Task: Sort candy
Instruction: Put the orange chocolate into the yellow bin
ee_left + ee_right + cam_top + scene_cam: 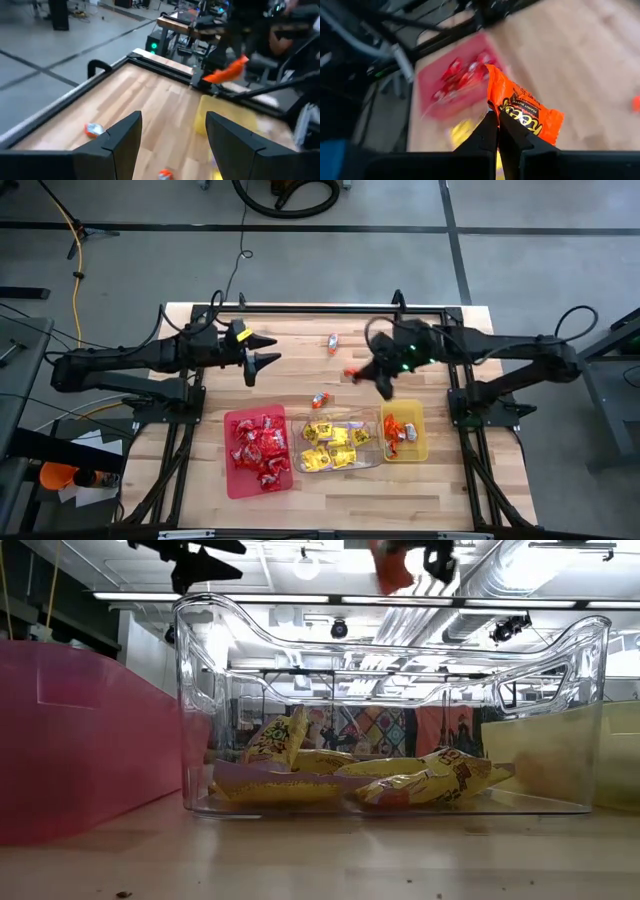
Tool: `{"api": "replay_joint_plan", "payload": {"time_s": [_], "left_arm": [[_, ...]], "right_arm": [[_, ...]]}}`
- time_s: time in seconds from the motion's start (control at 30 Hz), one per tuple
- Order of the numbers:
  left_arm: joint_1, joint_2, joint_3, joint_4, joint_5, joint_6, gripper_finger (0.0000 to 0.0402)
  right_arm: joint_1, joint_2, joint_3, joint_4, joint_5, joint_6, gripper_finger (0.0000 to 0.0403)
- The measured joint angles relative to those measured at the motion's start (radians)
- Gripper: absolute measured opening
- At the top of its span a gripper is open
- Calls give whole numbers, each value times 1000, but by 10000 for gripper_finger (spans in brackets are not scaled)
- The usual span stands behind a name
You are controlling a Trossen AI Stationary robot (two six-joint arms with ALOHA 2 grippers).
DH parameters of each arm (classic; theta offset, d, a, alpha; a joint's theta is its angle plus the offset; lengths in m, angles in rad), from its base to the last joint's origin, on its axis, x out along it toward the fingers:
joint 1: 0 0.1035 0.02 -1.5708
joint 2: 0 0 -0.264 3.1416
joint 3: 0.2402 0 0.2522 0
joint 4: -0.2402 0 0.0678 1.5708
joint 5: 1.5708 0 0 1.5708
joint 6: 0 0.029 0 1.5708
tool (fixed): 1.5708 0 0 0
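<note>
High view shows three trays in a row near the counter's (200, 480) front edge: a red tray (240, 480) of red candy, a clear tray (300, 425) of yellow candy beside it, and a yellow tray (428, 448) with a few orange packets on the clear tray's other side. Each colour has its own bin, so the sorting looks well along.

Behind the yellow tray, raised off the wood, the right tool (372, 372) is pressed together on an orange candy packet (522, 112); the right wrist view shows the fingertips pinching the wrapper's lower edge, the rest of the packet sticking up free. A hold that shallow probably serves for a short carry but could slip. My guess is it is bound for the yellow tray, which already holds orange.

Two loose candies remain: one (321, 397) just behind the clear tray, another (332, 341) farther back from it.

Well behind the red tray, the left tool (268, 350) waits in the air, its fingers spread and holding nothing.
</note>
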Motion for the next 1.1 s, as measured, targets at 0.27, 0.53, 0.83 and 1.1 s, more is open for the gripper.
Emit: {"api": "replay_joint_plan", "payload": {"time_s": [0.27,0.53,0.83,1.1], "left_arm": [[-28,2,0,3,-102,-241,206],[-72,31,0,26,-130,-300,206],[-112,59,0,28,-141,-319,206],[-122,64,0,27,-141,-309,206]], "right_arm": [[217,-188,0,-231,92,134,0],[486,-231,0,-431,326,328,0],[690,-75,0,-513,504,573,0],[686,119,0,-772,428,701,4]]}}
